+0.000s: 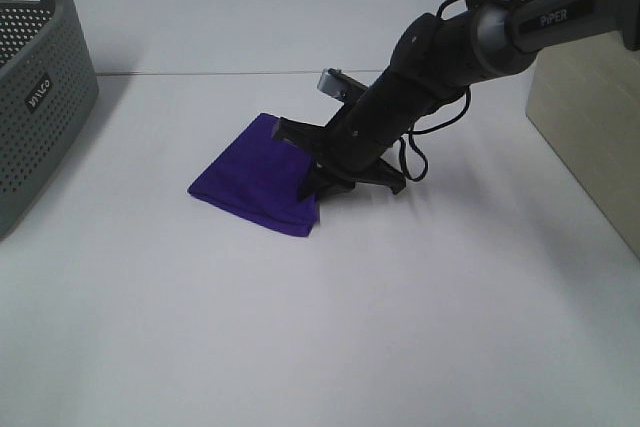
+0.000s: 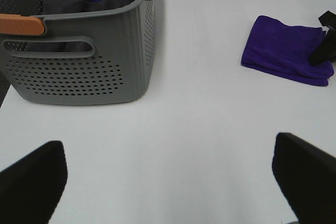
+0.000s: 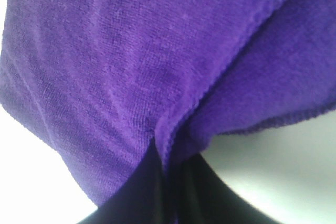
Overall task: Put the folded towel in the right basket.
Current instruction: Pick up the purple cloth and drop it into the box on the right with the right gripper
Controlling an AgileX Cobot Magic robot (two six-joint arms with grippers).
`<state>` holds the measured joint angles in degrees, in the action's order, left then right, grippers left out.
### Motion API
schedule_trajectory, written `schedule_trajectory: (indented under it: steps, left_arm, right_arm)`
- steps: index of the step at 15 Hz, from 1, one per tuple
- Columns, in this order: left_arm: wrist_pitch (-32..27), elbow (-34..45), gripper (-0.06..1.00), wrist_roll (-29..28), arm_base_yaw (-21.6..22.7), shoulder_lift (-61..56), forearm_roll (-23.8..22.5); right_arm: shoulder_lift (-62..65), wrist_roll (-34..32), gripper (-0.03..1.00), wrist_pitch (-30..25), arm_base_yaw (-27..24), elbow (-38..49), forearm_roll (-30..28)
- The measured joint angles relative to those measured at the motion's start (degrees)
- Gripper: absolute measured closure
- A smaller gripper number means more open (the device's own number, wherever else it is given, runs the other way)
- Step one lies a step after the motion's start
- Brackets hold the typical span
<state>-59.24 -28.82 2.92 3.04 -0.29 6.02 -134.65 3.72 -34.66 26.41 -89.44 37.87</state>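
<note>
The folded purple towel [image 1: 255, 177] lies on the white table, left of centre. My right gripper [image 1: 318, 183] reaches down from the right and is shut on the towel's right edge, which is slightly lifted. In the right wrist view the towel [image 3: 131, 51] fills the frame and is pinched between the dark fingertips [image 3: 152, 192]. In the left wrist view the towel [image 2: 283, 48] lies far off, with the right gripper [image 2: 324, 48] on it. My left gripper [image 2: 168, 177] is open and empty over bare table. The right basket [image 1: 590, 117], beige, stands at the right edge.
A grey perforated basket [image 1: 40, 97] stands at the far left; in the left wrist view this basket [image 2: 79, 66] holds dark cloth and has an orange handle piece. The right arm's cable [image 1: 415, 162] hangs beside the gripper.
</note>
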Motion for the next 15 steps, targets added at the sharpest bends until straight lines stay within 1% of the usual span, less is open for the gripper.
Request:
schedule_trajectory:
  steps: [2, 3, 4, 5, 6, 9, 10, 11, 13, 15]
  left_arm:
    - [0.0, 0.0, -0.05, 0.0, 0.0, 0.0, 0.0]
    - [0.0, 0.0, -0.05, 0.0, 0.0, 0.0, 0.0]
    - [0.0, 0.0, -0.05, 0.0, 0.0, 0.0, 0.0]
    - [0.0, 0.0, -0.05, 0.0, 0.0, 0.0, 0.0]
    - [0.0, 0.0, -0.05, 0.0, 0.0, 0.0, 0.0]
    - [0.0, 0.0, -0.05, 0.0, 0.0, 0.0, 0.0]
    - [0.0, 0.0, -0.05, 0.0, 0.0, 0.0, 0.0]
    - [0.0, 0.0, -0.05, 0.0, 0.0, 0.0, 0.0]
    - [0.0, 0.0, -0.05, 0.0, 0.0, 0.0, 0.0]
    - [0.0, 0.0, -0.05, 0.0, 0.0, 0.0, 0.0]
  right_arm:
    - [0.3, 0.9, 0.92, 1.0, 1.4, 0.0, 0.7]
    - [1.1, 1.8, 0.92, 0.1, 1.5, 0.2, 0.2]
    - [2.4, 3.1, 0.92, -2.5, 1.5, 0.7, -1.5]
    - [2.4, 3.1, 0.92, -2.5, 1.5, 0.7, -1.5]
    - [7.3, 4.0, 0.92, -9.3, 1.1, -1.0, -6.3]
    - [17.3, 3.3, 0.92, -18.8, -0.6, -10.1, -15.4]
    - [18.6, 2.8, 0.92, -20.6, -1.1, -11.6, -16.7]
    - [21.4, 2.2, 0.92, -23.8, -2.3, -15.6, -19.8]
    - [25.7, 0.1, 0.92, -30.4, -5.7, -23.4, -26.4]
    - [28.2, -1.6, 0.92, -34.2, -11.2, -30.7, -33.5]
